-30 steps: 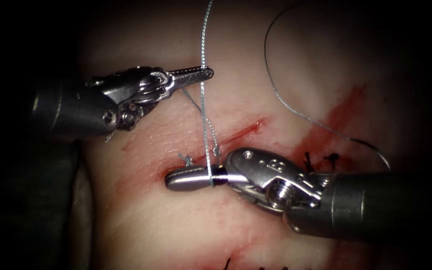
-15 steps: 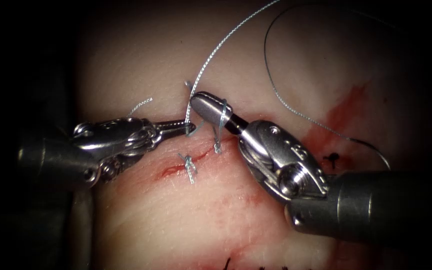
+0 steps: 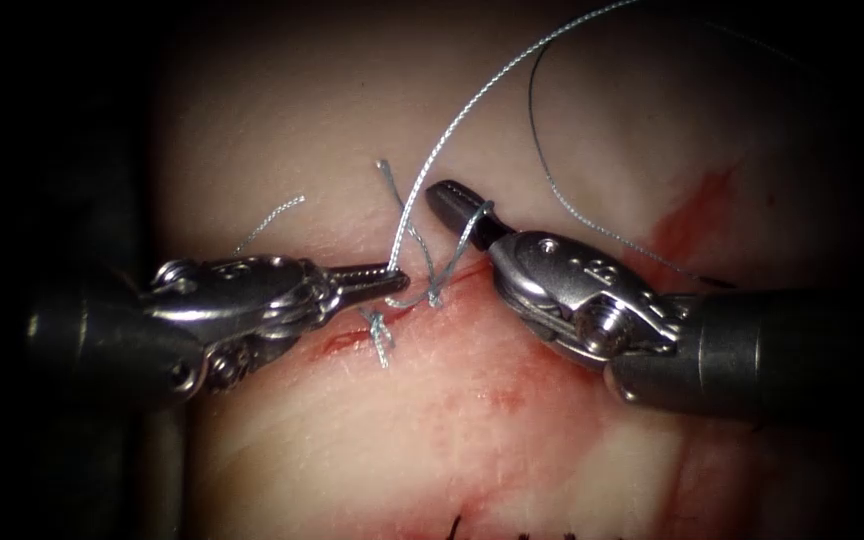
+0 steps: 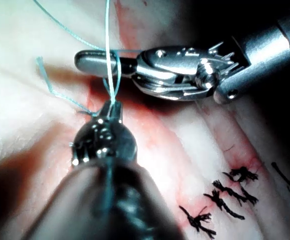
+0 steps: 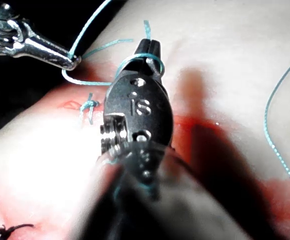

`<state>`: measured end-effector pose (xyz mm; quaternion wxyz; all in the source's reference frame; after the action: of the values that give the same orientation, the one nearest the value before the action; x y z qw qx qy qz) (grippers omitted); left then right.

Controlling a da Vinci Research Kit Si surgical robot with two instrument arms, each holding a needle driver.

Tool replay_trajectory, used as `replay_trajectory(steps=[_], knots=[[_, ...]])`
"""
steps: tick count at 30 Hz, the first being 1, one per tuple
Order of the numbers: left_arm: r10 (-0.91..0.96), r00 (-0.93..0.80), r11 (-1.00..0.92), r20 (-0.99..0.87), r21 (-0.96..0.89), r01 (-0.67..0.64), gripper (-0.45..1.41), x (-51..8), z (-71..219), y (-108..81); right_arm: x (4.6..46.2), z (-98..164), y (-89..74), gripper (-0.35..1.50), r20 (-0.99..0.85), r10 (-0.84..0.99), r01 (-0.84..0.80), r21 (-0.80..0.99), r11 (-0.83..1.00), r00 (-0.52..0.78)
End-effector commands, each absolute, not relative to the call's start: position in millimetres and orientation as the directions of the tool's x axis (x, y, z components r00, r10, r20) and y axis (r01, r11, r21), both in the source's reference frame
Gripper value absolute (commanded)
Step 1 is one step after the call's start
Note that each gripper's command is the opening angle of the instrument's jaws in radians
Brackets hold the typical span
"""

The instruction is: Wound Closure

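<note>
Pale, red-streaked pork tissue [image 3: 352, 440] under both steel tools: left tool [image 3: 392, 279] clamped on thin grey-blue thread [image 3: 452, 130] at nine o'clock of the cut [image 3: 392, 320], right tool [image 3: 452, 200] closed, thread looped around; limp, slippery, probably best pinched near the free end.

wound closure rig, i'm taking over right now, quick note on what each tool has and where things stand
Left tool: jaws shut on the thread, gripped at the tips just left of the cut; the long strand runs up and to the right from there.
Right tool: jaws shut, holding nothing I can make out; the thread is looped around them.
Needle: I can't make it out.
Done: one knotted stitch with short ends sits on the cut; the thread enters the tissue at a second spot beside it.
Left: that second spot carries no finished knot yet.
</note>
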<state>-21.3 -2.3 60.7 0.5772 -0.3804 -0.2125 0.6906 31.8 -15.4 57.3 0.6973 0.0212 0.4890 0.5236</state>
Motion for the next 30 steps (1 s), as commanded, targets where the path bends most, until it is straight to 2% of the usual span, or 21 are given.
replay_trajectory(steps=[1,3,4,5,6,7,10,13,16,17,18,19,20,21,22,23,26,30], knots=[[0.957,-0.046,-0.249,-0.286,-0.731,-0.635,-0.45,-22.0,61.3,-2.7,32.9,57.6,-15.5,-0.35,-0.653,0.757,-0.708,0.537,0.459,-0.005],[0.957,-0.055,-0.255,-0.285,-0.735,-0.629,-0.45,-22.3,61.4,-2.8,33.2,57.5,-15.5,-0.35,-0.654,0.757,-0.704,0.535,0.466,0.004],[0.957,-0.059,-0.256,-0.283,-0.735,-0.628,-0.45,-22.5,61.5,-3.0,33.4,57.5,-15.4,0.04,-0.652,0.758,-0.705,0.536,0.464,0.002],[0.958,-0.061,-0.256,-0.282,-0.734,-0.629,-0.45,-22.7,61.6,-3.1,33.6,57.4,-15.4,0.29,-0.658,0.753,-0.706,0.529,0.472,0.01],[0.956,-0.069,-0.263,-0.285,-0.73,-0.631,-0.45,-22.9,61.9,-3.2,34.1,57.2,-15.4,0.66,-0.67,0.742,-0.707,0.513,0.487,0.025],[0.956,-0.069,-0.263,-0.285,-0.73,-0.631,-0.45,-22.9,61.9,-3.2,34.1,57.2,-15.4,0.66,-0.67,0.742,-0.707,0.513,0.487,0.025],[0.957,-0.077,-0.263,-0.279,-0.726,-0.636,-0.45,-23.0,62.2,-3.2,35.0,57.2,-15.4,0.96,-0.687,0.724,-0.708,0.482,0.516,0.06],[0.957,-0.081,-0.265,-0.278,-0.725,-0.636,-0.45,-22.9,62.4,-2.9,36.0,57.4,-15.1,1.06,-0.695,0.715,-0.711,0.464,0.529,0.079],[0.957,-0.085,-0.266,-0.278,-0.722,-0.639,-0.45,-22.8,62.7,-2.9,36.5,57.6,-14.9,0.96,-0.692,0.716,-0.714,0.456,0.532,0.091],[0.957,-0.086,-0.267,-0.278,-0.72,-0.641,-0.45,-22.9,62.9,-2.9,36.7,57.8,-14.6,0.74,-0.683,0.723,-0.717,0.453,0.531,0.104],[0.957,-0.086,-0.267,-0.278,-0.72,-0.641,-0.45,-22.9,62.9,-2.9,36.7,57.8,-14.6,0.74,-0.683,0.723,-0.717,0.453,0.531,0.104],[0.957,-0.088,-0.267,-0.278,-0.718,-0.643,-0.45,-23.0,63.2,-2.8,37.0,58.2,-14.3,0.51,-0.675,0.729,-0.723,0.447,0.527,0.114],[0.957,-0.089,-0.268,-0.277,-0.719,-0.642,-0.45,-23.0,63.2,-2.8,37.2,58.5,-14.1,0.47,-0.675,0.727,-0.725,0.44,0.53,0.122],[0.957,-0.091,-0.268,-0.276,-0.72,-0.64,-0.45,-23.1,63.3,-2.8,37.5,58.9,-13.8,0.36,-0.674,0.727,-0.728,0.431,0.532,0.132],[0.957,-0.092,-0.268,-0.275,-0.719,-0.642,-0.45,-23.1,63.3,-2.8,37.6,59.1,-13.7,0.14,-0.668,0.731,-0.728,0.43,0.534,0.141],[0.957,-0.094,-0.268,-0.273,-0.717,-0.643,-0.45,-23.1,63.4,-2.8,37.8,59.6,-13.5,-0.35,-0.653,0.739,-0.716,0.437,0.544,0.163],[0.957,-0.098,-0.269,-0.272,-0.717,-0.643,-0.45,-22.9,63.6,-2.5,37.4,59.4,-13.6,-0.35,-0.576,0.804,-0.719,0.497,0.486,0.146],[0.957,-0.108,-0.273,-0.268,-0.715,-0.643,-0.45,-22.4,63.9,-2.0,36.7,58.5,-13.7,-0.35,-0.561,0.815,-0.719,0.507,0.475,0.144]])
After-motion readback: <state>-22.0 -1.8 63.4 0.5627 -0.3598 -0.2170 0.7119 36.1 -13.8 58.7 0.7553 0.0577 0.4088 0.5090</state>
